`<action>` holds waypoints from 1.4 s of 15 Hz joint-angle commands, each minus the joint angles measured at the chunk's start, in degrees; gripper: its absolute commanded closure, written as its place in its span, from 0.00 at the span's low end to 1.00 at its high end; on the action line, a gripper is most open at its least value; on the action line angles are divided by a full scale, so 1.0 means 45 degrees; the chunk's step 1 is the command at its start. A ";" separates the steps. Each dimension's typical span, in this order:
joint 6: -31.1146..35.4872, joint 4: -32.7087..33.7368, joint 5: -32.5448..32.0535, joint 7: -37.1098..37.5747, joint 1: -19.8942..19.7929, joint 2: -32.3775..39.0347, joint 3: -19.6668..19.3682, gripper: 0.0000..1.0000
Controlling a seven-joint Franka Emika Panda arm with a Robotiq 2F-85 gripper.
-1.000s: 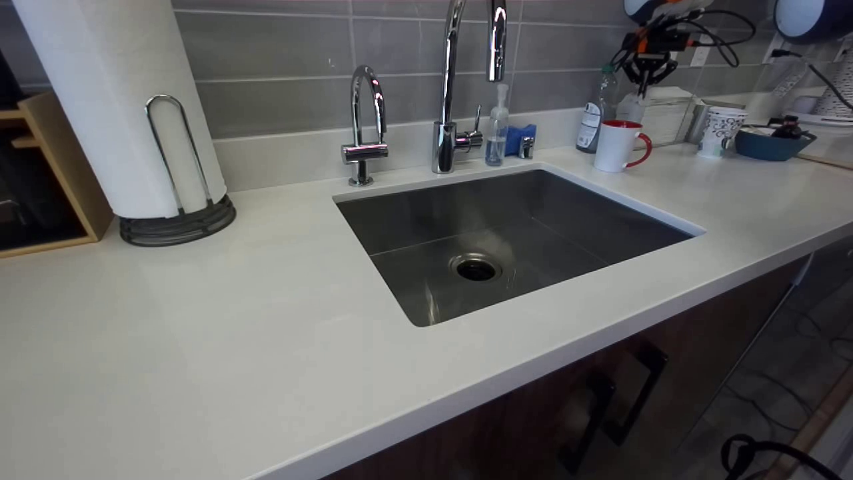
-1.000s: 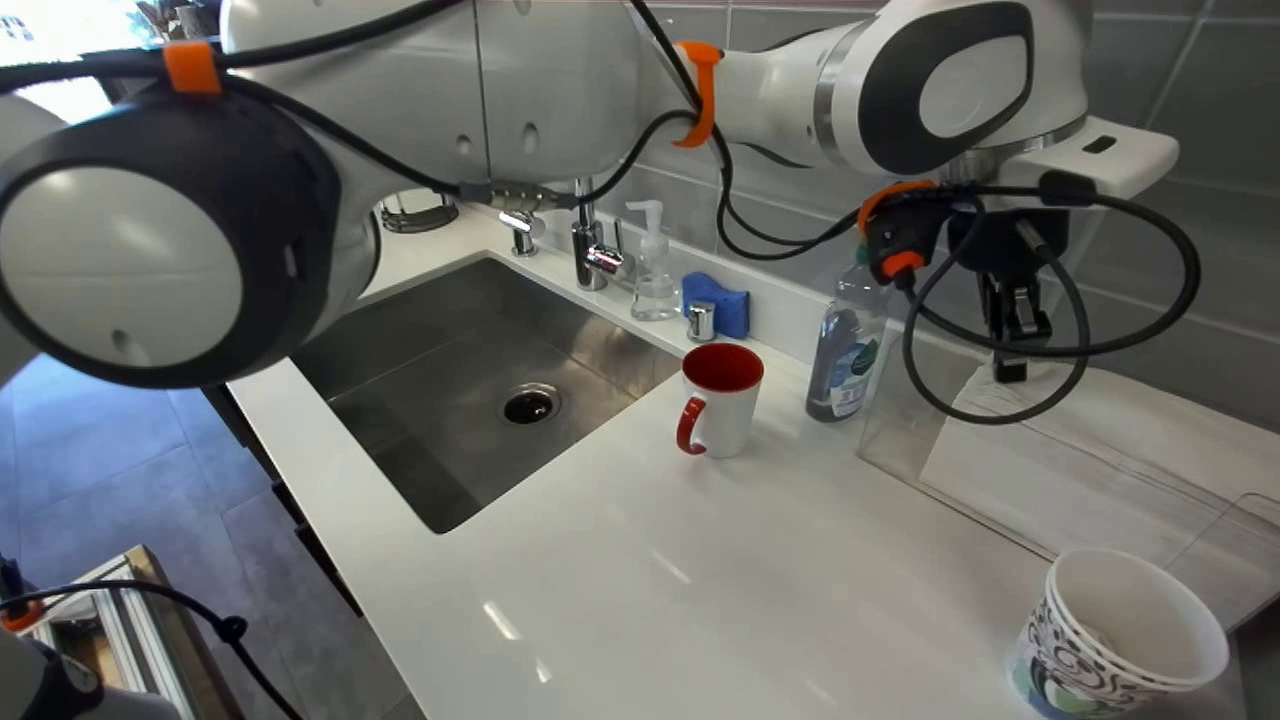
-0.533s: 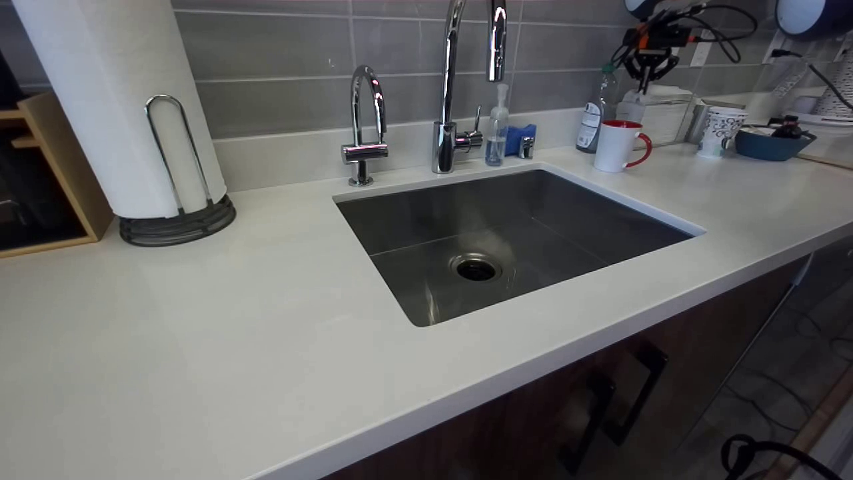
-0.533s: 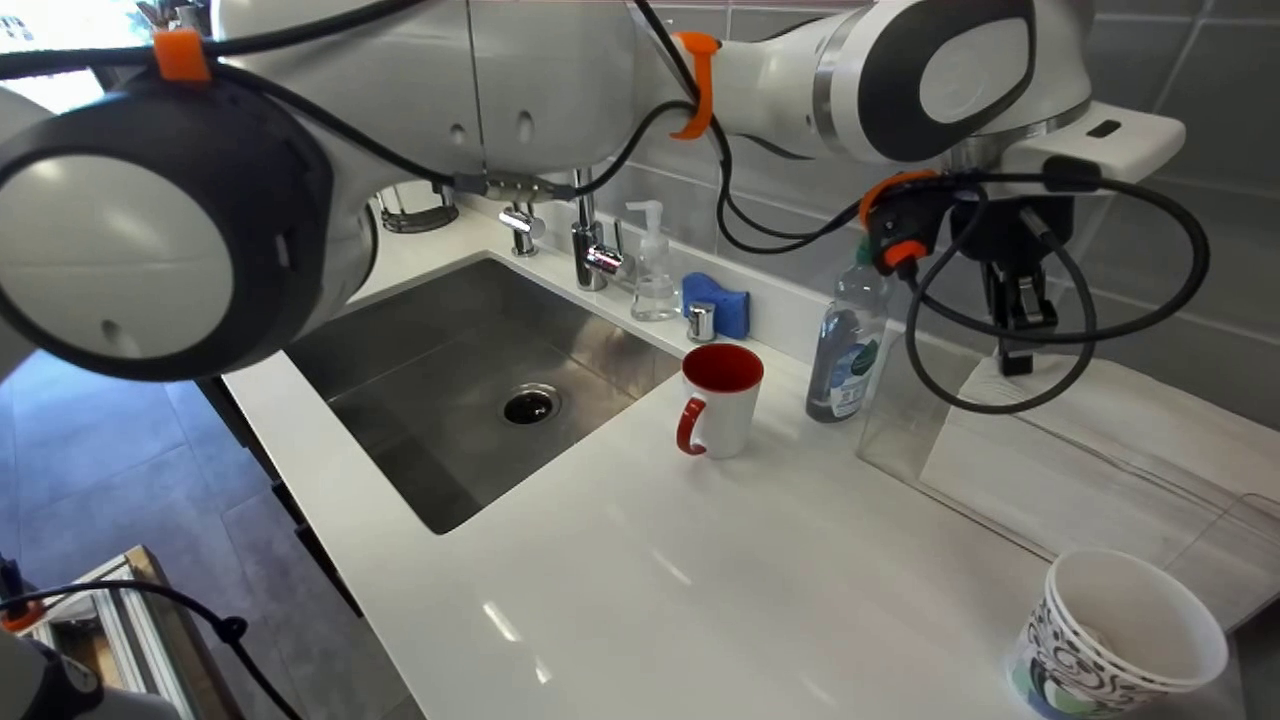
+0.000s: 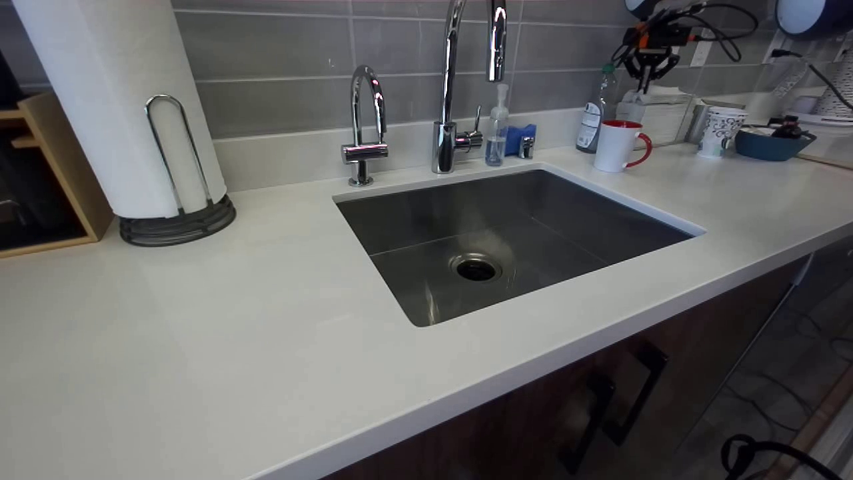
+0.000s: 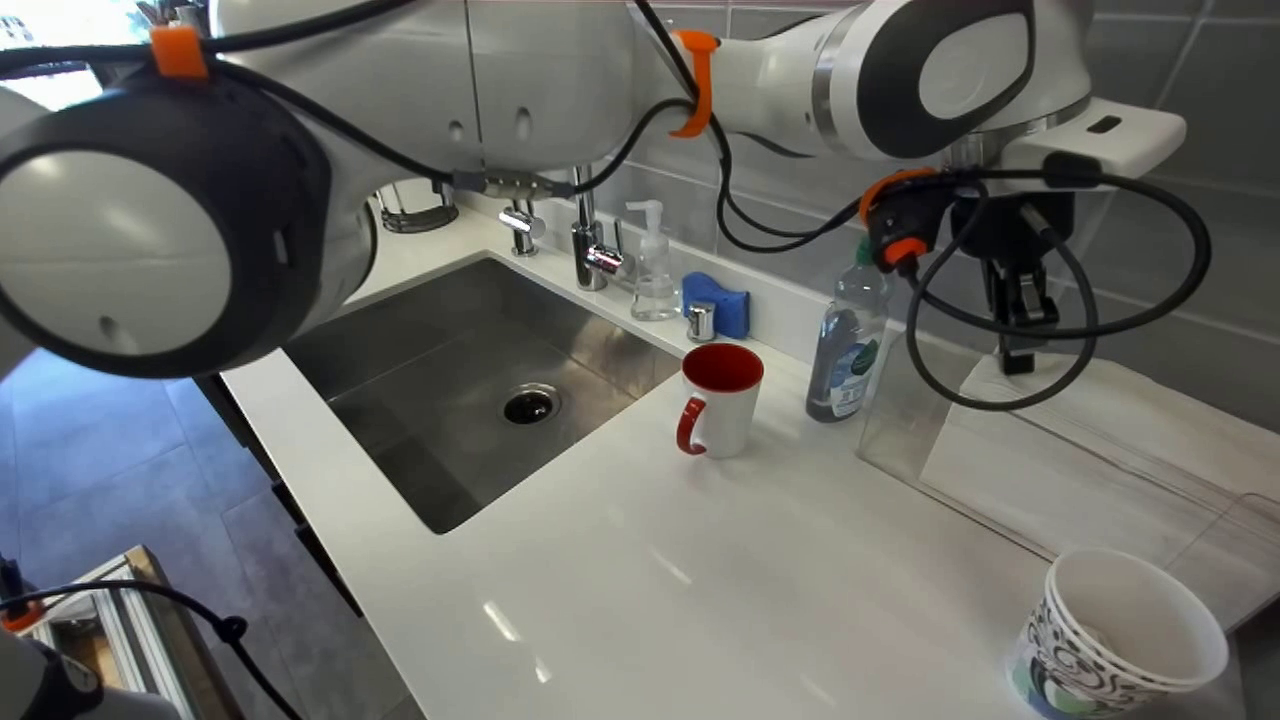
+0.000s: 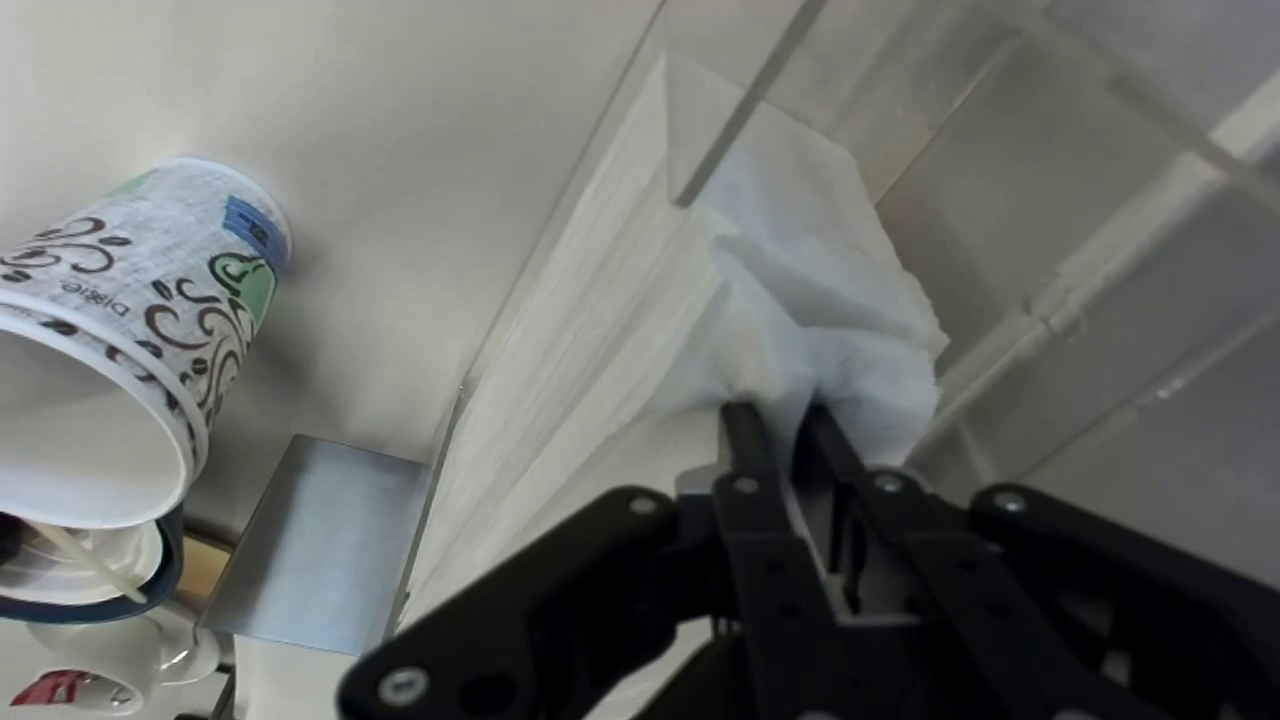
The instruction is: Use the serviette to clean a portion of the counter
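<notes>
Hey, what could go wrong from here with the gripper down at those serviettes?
The gripper is at bunched serviettes, so several might come out together, or one might tear. The dish soap bottle stands beside the clear holder and could get knocked. The red-lined mug sits on the counter, possibly in the wipe's way.

This is a kitchen or kitchenette: a stainless steel sink (image 5: 533, 230) is set into an off-white countertop (image 5: 266, 320), with a chrome faucet (image 5: 444, 147) and a gooseneck tap (image 5: 363, 153) along its back edge. Grey wall tiles (image 5: 280, 53) run behind, and dark cabinet fronts (image 5: 506, 413) with black bar handles (image 5: 590, 425) stand below. A paper towel roll (image 5: 126, 127) stands on a wire holder (image 5: 176, 223), a dish soap bottle (image 6: 845, 360) and a red-handled mug (image 6: 730, 415) are near the sink, and stacked paper cups (image 7: 160, 270) sit near serviettes (image 7: 570, 420) in a clear bin (image 6: 905, 425). Home or office is hard to tell, the room beyond (image 6: 45, 25) being partly washed out.
</notes>
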 commanded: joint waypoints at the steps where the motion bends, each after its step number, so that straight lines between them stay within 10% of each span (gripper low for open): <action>1: 0.0010 0.0004 -0.0172 0.0158 0.0110 -0.0063 -0.0181 0.78; 4: 0.0005 -0.0003 -0.0185 0.0166 0.0134 -0.0044 -0.0224 0.94; 13: 0.0068 0.0013 -0.0018 0.0098 0.0069 0.0163 -0.0062 0.78; 21: 0.0264 0.0022 0.0010 -0.0039 0.0037 0.0356 0.0044 0.98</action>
